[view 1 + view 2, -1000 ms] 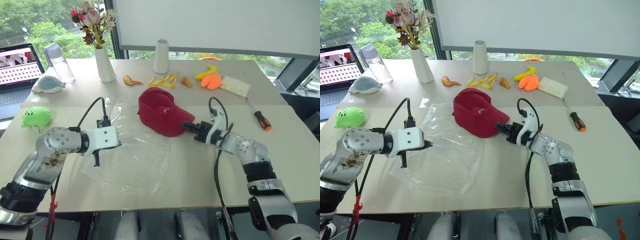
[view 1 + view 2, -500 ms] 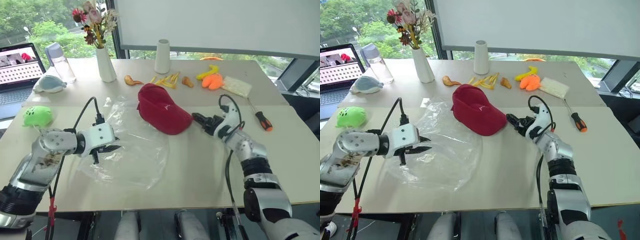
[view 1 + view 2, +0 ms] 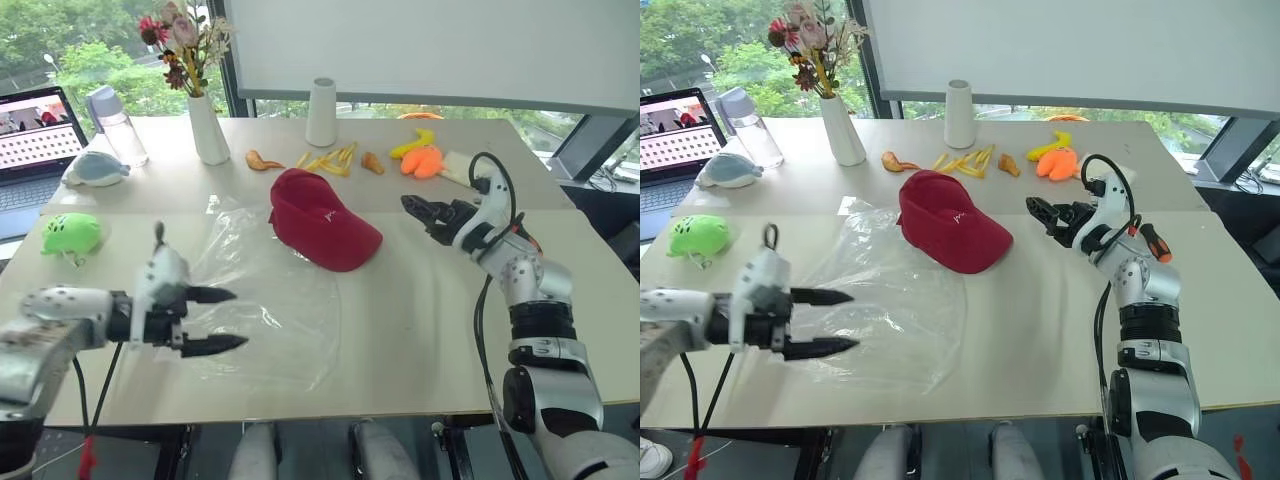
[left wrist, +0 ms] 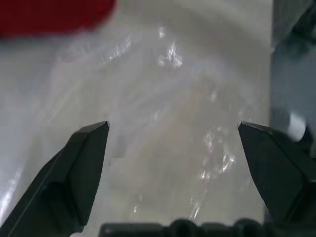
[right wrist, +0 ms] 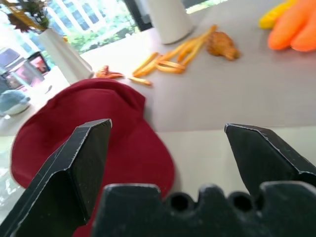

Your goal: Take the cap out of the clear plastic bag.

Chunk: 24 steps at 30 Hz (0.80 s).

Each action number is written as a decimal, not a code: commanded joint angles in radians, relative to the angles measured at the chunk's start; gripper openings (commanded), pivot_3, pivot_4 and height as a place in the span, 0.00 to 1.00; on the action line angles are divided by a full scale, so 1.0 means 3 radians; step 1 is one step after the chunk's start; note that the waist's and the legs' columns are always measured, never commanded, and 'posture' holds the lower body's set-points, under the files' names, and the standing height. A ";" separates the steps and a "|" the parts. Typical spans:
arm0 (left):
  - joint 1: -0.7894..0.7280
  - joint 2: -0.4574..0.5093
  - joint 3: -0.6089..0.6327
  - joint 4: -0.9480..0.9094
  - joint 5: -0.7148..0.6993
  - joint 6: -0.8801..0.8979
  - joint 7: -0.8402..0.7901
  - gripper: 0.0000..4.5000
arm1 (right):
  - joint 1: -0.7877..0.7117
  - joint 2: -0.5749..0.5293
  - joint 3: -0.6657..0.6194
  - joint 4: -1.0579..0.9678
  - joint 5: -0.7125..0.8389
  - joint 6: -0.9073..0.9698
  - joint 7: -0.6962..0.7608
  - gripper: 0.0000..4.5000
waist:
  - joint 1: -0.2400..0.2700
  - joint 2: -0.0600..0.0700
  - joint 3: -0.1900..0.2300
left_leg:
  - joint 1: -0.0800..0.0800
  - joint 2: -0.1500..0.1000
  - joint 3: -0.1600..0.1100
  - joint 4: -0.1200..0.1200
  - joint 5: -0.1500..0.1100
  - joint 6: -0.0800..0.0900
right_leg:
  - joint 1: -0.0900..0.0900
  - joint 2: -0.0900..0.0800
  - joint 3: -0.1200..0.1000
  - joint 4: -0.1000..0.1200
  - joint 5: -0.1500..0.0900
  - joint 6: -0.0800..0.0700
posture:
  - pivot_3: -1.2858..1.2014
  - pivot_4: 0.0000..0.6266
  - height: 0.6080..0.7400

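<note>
the table (image 3: 420, 330) is pale and wide, with a seam across it between a near half and a far half. on the near half the clear plastic bag (image 3: 265, 310) lies flat and crinkled, empty. the cap (image 3: 322, 225) sits on the table at the bag's far right corner, outside the bag, its back edge touching or just overlapping the plastic, brim toward the right. the left gripper (image 3: 228, 320) hangs above the bag's near left part with both fingers spread wide, released and holding nothing. the right gripper (image 3: 415, 210) hangs above the table just right of the cap's brim, apart from it, its fingers likewise spread and empty. along the far half stand a white vase with flowers (image 3: 208, 125), a white cylinder (image 3: 322, 112) and a water bottle (image 3: 118, 122). a green toy (image 3: 72, 234) lies at the left edge, fries (image 3: 330, 160) and orange toy food (image 3: 425, 160) lie beyond the cap.
</note>
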 commanded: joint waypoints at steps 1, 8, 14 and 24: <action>-0.0331 -0.0283 0.0625 0.0351 -0.0459 0.0015 0.0723 0.99 | 0.0048 0.0020 -0.0130 -0.0281 0.0002 -0.0214 0.0104 1.00 | -0.0006 0.0001 -0.0001 | 0.0004 -0.0001 0.0000 0.0001 0.0000 0.0000 | 0.0007 0.0000 0.0001 -0.0002 0.0001 0.0002 | 0.52 0.24 1.00; -0.0458 -0.0845 0.0775 0.1014 0.0742 -0.1019 0.2463 0.99 | 0.0382 0.0115 -0.0010 -0.0390 -0.0402 -0.0705 -0.0033 1.00 | -0.0016 -0.0003 -0.0002 | 0.0036 -0.0004 0.0001 -0.0003 0.0000 0.0000 | 0.0042 -0.0002 0.0003 -0.0009 0.0001 0.0001 | 0.52 0.24 1.00; 0.0087 -0.1326 0.0360 0.0836 0.1451 -0.1790 0.2826 0.99 | 0.0688 0.0227 0.0057 -0.0245 -0.0902 -0.1252 -0.0381 1.00 | -0.0003 -0.0005 -0.0004 | 0.0034 -0.0003 0.0008 -0.0007 -0.0001 -0.0001 | 0.0037 -0.0004 0.0005 -0.0012 0.0015 -0.0019 | 0.52 0.24 1.00; 0.0560 -0.1756 -0.0003 0.1096 0.1803 -0.2596 0.2810 0.99 | 0.1052 0.0337 0.0160 0.0046 -0.1366 -0.1903 -0.0588 1.00 | -0.0012 -0.0008 -0.0006 | 0.0037 -0.0003 0.0010 -0.0009 -0.0001 -0.0002 | 0.0039 -0.0006 0.0005 -0.0015 0.0015 -0.0020 | 0.52 0.24 1.00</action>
